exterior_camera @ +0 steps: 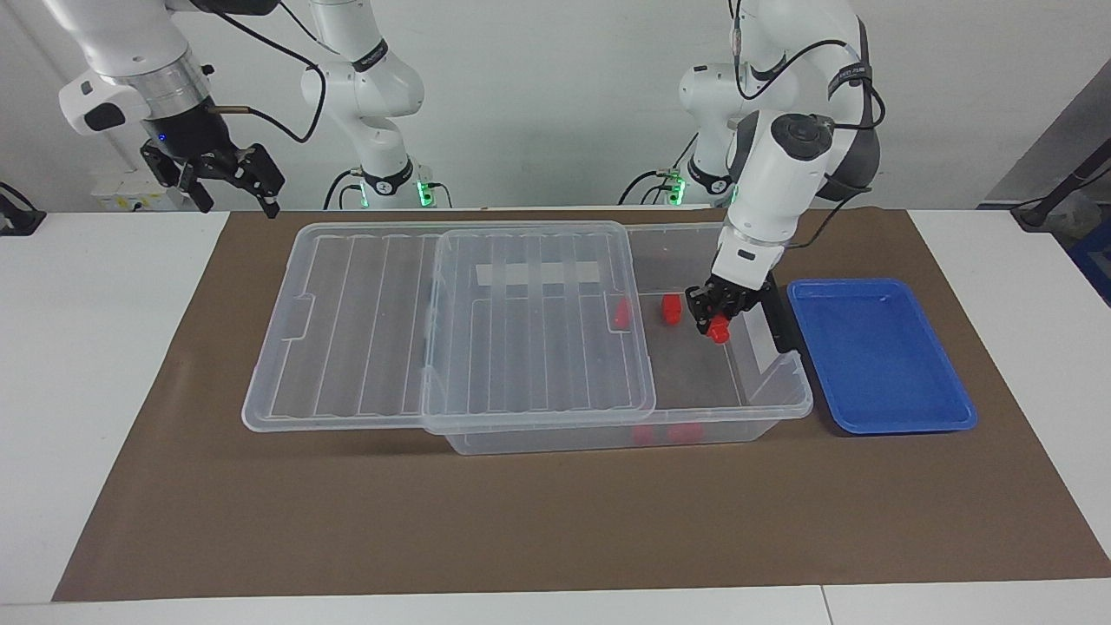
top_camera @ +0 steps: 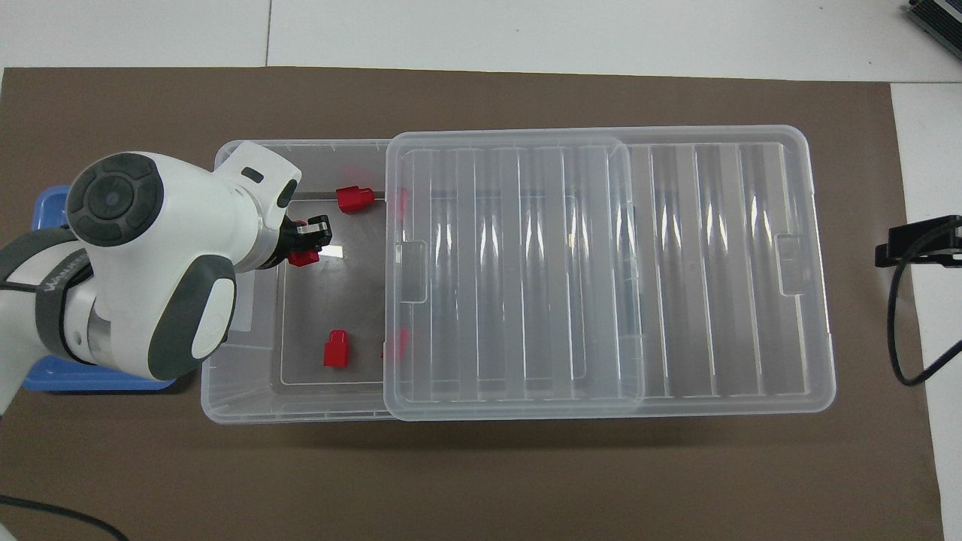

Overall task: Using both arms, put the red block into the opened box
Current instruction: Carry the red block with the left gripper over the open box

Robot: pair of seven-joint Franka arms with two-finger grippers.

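Robotics lab: two white arms [exterior_camera: 785,165] bench-mounted, trailing cables, brown mat [exterior_camera: 521,512] on white table [exterior_camera: 104,347], bare wall.

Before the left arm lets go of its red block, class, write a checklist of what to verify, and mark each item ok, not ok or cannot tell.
1. Left gripper shut on the red block: ok.
2. Block over the box opening, not the blue tray: ok.
3. Lid slid aside, opening uncovered: ok.
4. Drop spot free of the loose blocks: ok.
5. Right gripper open, waiting off the box: ok.
6. Block's height above the box floor: cannot tell.
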